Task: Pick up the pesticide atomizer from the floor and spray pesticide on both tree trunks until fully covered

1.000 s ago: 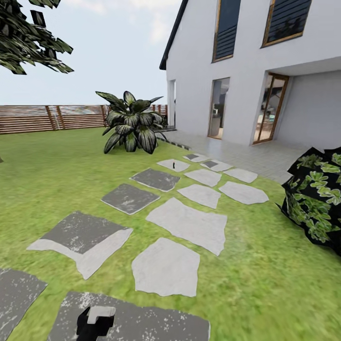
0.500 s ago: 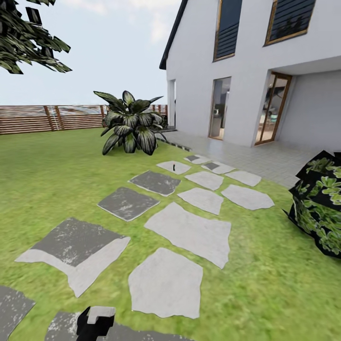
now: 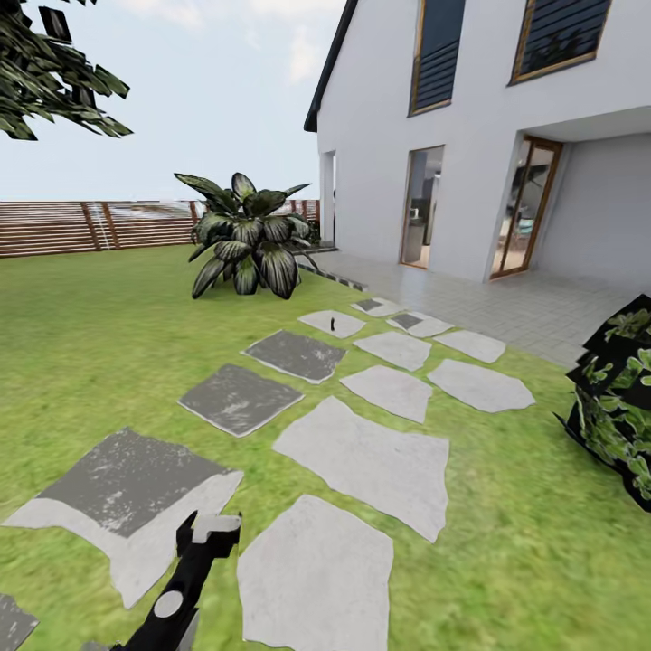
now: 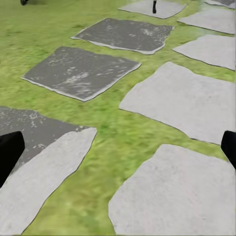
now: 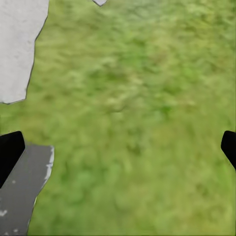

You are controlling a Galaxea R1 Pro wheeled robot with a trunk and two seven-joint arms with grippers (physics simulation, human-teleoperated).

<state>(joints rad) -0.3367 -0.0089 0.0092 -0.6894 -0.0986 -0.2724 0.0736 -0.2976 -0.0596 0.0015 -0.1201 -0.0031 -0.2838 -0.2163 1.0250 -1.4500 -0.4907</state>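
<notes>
At far left, canopy leaves (image 3: pixel 54 81) hang over the fence (image 3: pixel 90 226); we see no trunk yet. Our left gripper (image 3: pixel 210 533) rides low over the grass (image 3: pixel 99 334), and the wrist view shows its fingers (image 4: pixel 10 152) spread wide with nothing between them. The right gripper (image 5: pixel 118 147) is equally wide and empty above the lawn. Past the bush (image 3: pixel 244 240), the atomizer (image 3: pixel 333 320) stands upright on a pale paver (image 3: pixel 331 324) far up the path, well apart from us. We judge the step is approach: roll straight along the stones, keep that speck centred, and stop within reach. The house (image 3: pixel 470 136) stands at right.
</notes>
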